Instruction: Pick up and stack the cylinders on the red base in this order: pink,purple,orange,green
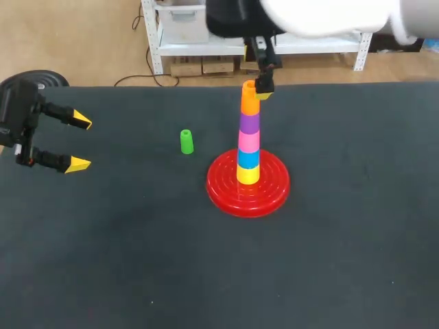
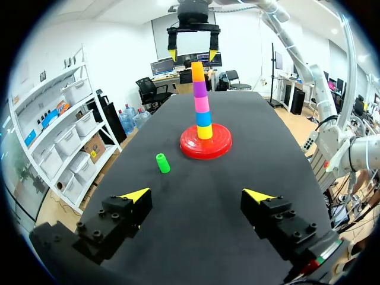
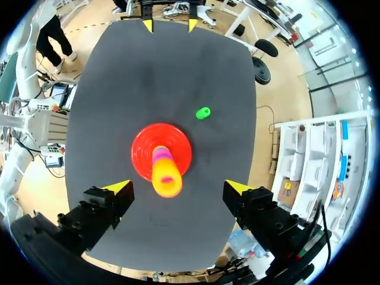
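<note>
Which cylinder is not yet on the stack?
The green cylinder; it sits alone on the table beside the red base, while all the others are stacked.

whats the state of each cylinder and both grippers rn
pink cylinder: stacked, under purple
purple cylinder: stacked on pink
orange cylinder: stacked, topmost
green cylinder: loose on the table, unstacked
left gripper: open, empty
right gripper: open, above orange cylinder

Green cylinder (image 1: 186, 141) unobstructed, stack (image 1: 248, 140) nearby

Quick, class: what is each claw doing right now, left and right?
Left claw: open, holding nothing.
Right claw: open over the orange cylinder, holding nothing.
</note>
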### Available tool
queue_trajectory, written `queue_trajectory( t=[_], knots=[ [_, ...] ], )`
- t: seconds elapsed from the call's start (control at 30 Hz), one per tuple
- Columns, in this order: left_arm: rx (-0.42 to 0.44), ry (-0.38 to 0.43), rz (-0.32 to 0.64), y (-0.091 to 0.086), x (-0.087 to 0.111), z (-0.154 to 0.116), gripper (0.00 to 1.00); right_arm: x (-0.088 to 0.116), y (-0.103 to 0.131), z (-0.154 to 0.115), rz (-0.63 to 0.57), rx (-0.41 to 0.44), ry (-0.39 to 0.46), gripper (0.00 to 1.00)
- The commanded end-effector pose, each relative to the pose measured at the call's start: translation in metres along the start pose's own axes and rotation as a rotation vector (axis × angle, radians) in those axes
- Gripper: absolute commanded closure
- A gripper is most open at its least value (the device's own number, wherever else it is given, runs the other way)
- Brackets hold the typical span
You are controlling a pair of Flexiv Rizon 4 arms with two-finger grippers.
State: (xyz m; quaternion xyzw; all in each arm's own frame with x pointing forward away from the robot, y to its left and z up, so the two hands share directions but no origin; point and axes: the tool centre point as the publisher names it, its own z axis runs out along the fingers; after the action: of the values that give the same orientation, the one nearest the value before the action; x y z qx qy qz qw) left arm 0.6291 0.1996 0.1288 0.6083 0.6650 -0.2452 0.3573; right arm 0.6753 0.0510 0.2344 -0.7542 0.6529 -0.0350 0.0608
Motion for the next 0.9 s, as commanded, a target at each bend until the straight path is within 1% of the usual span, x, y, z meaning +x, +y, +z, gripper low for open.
queue_trajectory(
  t=[0.03, 0.2, 0.33, 0.53, 0.7, 0.9],
  knots=[
    [-0.004, -0.002, 0.003, -0.001, 0.001, 0.000, 0.00, -0.026, -0.010, 0.006, -0.030, -0.017, 0.027, 0.00],
    [-0.004, -0.002, 0.003, -0.001, 0.001, 0.000, 0.00, -0.043, -0.016, 0.009, -0.063, -0.022, 0.013, 0.00],
    [-0.004, -0.002, 0.003, -0.001, 0.001, 0.000, 0.00, -0.051, -0.024, 0.018, -0.077, -0.046, 0.003, 0.00],
    [-0.004, -0.002, 0.003, -0.001, 0.001, 0.000, 0.00, -0.063, -0.030, 0.037, -0.101, -0.082, -0.009, 0.00],
    [-0.004, -0.002, 0.003, -0.001, 0.001, 0.000, 0.00, -0.076, -0.028, 0.052, -0.135, -0.115, -0.006, 0.00],
    [-0.004, -0.002, 0.003, -0.001, 0.001, 0.000, 0.00, -0.082, -0.030, 0.072, -0.138, -0.152, -0.002, 0.00]
  ],
)
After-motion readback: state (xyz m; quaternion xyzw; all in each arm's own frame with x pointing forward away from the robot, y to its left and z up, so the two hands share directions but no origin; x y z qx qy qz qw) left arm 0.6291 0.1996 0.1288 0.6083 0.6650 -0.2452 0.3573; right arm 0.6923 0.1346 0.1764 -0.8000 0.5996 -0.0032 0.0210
